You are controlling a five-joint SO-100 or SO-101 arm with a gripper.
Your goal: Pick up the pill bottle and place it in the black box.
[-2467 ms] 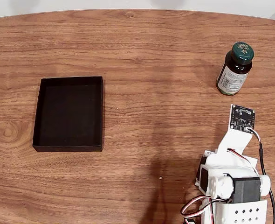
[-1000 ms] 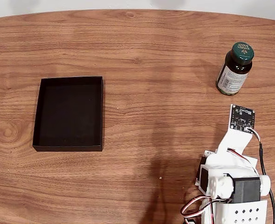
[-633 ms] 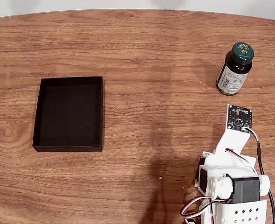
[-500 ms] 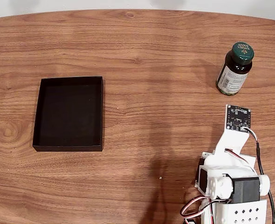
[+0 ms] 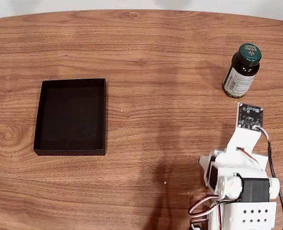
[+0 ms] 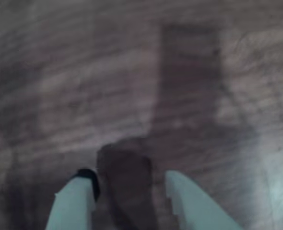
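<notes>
Amber-brown green-capped pill bottle (image 5: 242, 70) upright far right; matte black shallow box (image 5: 70, 116) left; white tool (image 6: 129, 191) slightly parted, holding nothing

1. We see pale lettering and a small emblem on the dark green cap of the pill bottle (image 5: 242, 70) in the fixed view, but we cannot read the words with certainty.
2. We see fine print on the bottle's white-green label; it is too small for us to read.
3. We see tiny markings on the small dark circuit board (image 5: 249, 116) at the end of the arm; none is legible to us.
4. In the wrist view the picture is blurred, and we can read no text, number or sign there.
</notes>
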